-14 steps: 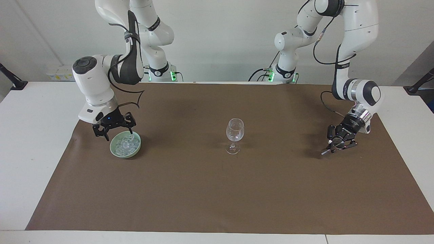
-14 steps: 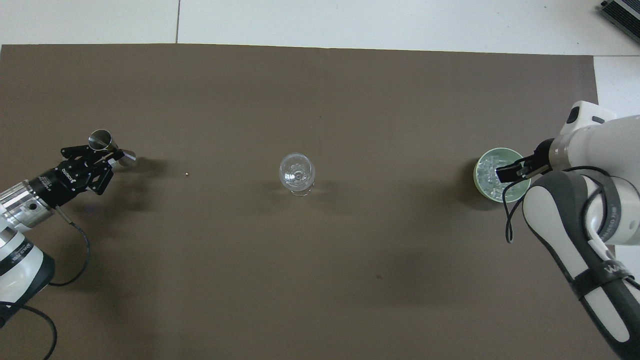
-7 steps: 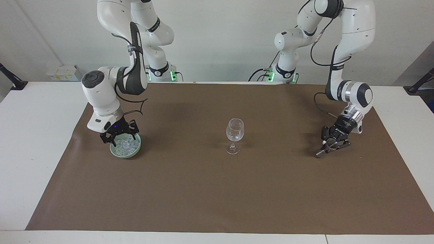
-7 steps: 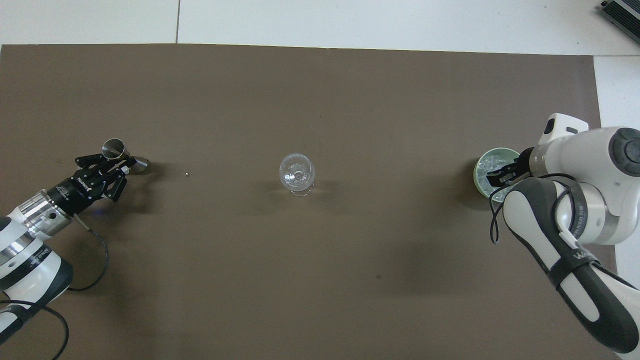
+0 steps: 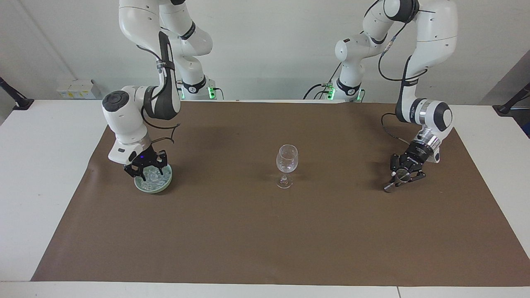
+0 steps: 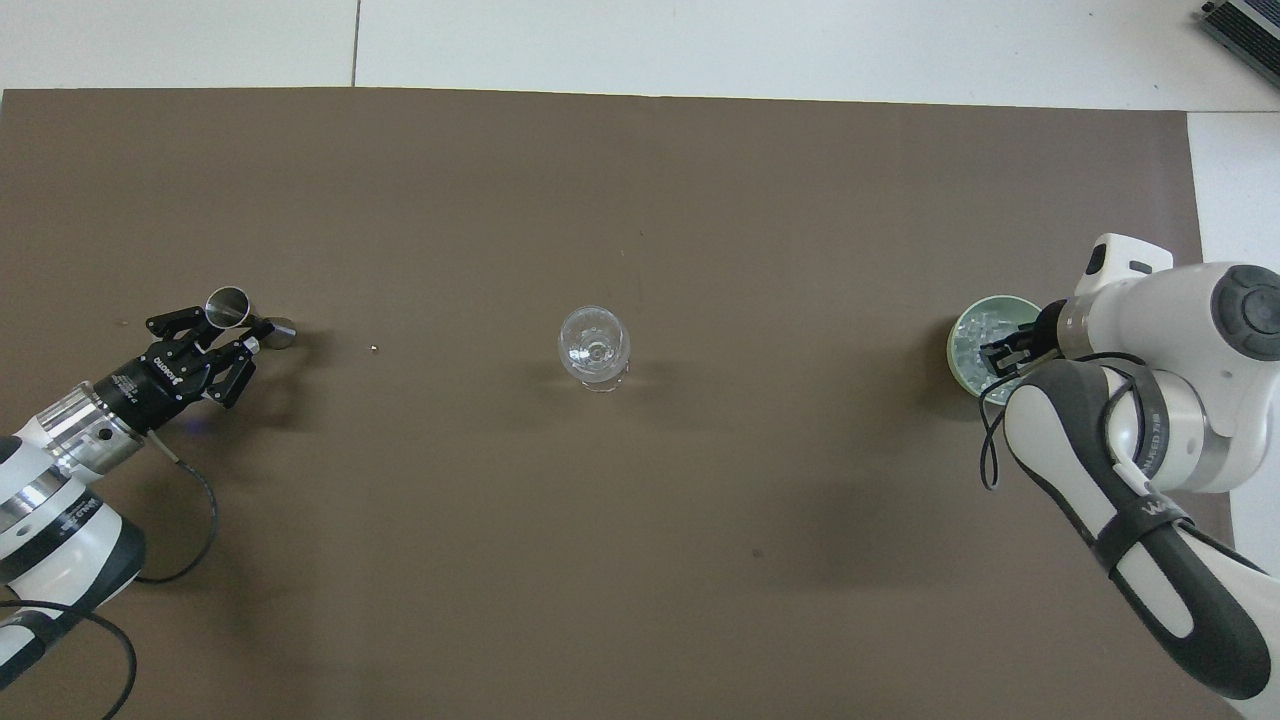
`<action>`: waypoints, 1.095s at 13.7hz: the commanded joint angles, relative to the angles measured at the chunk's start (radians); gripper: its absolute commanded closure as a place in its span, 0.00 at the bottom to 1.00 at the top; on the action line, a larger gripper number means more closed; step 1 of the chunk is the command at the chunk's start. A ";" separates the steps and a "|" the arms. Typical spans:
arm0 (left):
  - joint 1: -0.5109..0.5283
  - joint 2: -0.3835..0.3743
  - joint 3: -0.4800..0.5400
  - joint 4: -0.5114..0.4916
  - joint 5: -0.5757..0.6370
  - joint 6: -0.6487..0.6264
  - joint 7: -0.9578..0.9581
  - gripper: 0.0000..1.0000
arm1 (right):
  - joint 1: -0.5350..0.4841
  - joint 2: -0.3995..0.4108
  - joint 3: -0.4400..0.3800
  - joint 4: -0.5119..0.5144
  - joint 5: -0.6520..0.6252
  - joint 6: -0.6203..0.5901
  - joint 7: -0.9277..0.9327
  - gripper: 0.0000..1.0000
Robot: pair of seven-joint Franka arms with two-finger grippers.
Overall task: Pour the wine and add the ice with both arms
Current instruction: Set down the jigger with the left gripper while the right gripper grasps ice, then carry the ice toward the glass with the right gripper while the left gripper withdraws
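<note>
1. Toward the right arm's end of the brown mat [image 5: 248, 240], the right gripper [image 5: 150, 169] is lowered into a green bowl [image 5: 154, 191], its tip down among the ice [image 5: 160, 177] heaped there. It has not closed on a cube yet.
2. An empty wine glass [image 5: 286, 159] stands upright mid-mat, well apart from both grippers.
3. Toward the left arm's end, the left gripper [image 5: 399, 179] sits low at a small metal measuring cup [image 5: 389, 187], which stands upright on the mat. Whether it is gripping the cup or has let go, I cannot tell.
</note>
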 commanded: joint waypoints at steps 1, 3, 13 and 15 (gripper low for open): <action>0.002 -0.012 0.004 -0.014 -0.021 -0.001 0.019 0.42 | -0.014 0.001 0.009 -0.011 0.000 0.034 -0.008 0.53; 0.021 -0.012 0.008 0.001 0.053 -0.008 0.041 0.05 | -0.014 0.002 0.009 -0.011 0.000 0.034 -0.006 0.53; 0.137 -0.013 0.008 0.286 0.808 -0.070 0.108 0.00 | -0.012 0.008 0.011 -0.002 0.000 0.028 0.028 1.00; 0.137 -0.012 0.007 0.390 0.972 -0.105 0.160 0.00 | -0.006 -0.001 0.011 0.018 0.000 -0.009 0.038 1.00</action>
